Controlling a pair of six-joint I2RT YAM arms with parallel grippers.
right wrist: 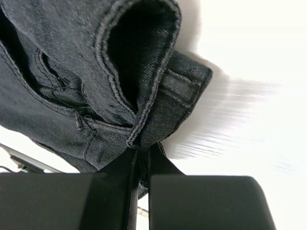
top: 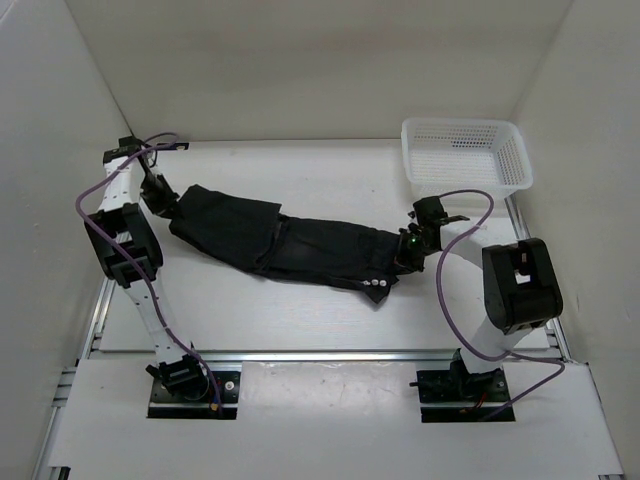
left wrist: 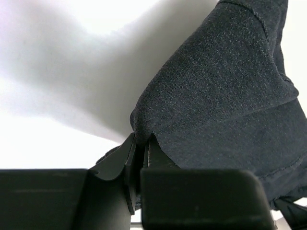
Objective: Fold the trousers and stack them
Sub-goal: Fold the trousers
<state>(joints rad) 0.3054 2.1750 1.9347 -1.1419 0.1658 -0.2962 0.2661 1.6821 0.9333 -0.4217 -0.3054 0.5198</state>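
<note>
The trousers (top: 290, 245) lie folded lengthwise in a dark band across the middle of the top view, running from the centre left down towards the centre right on the white table (top: 300, 315). Three small pale dots show at their lower right corner; what they are is too small to tell.

The left gripper (top: 163, 205) sits at the band's upper left end, where its own body covers the cloth edge. From the left wrist, its fingers (left wrist: 122, 158) are closed tight on a raised peak of fabric, with no gap between them. The rest of the cloth runs off the right of that frame.

The right gripper (top: 408, 255) is at the opposite end. From the right wrist, its fingers (right wrist: 160, 165) pinch a stitched hem, and the dark opening above is too shadowed to read.

A white mesh basket (top: 470, 170) stands in the upper right, apart from the trousers.
</note>
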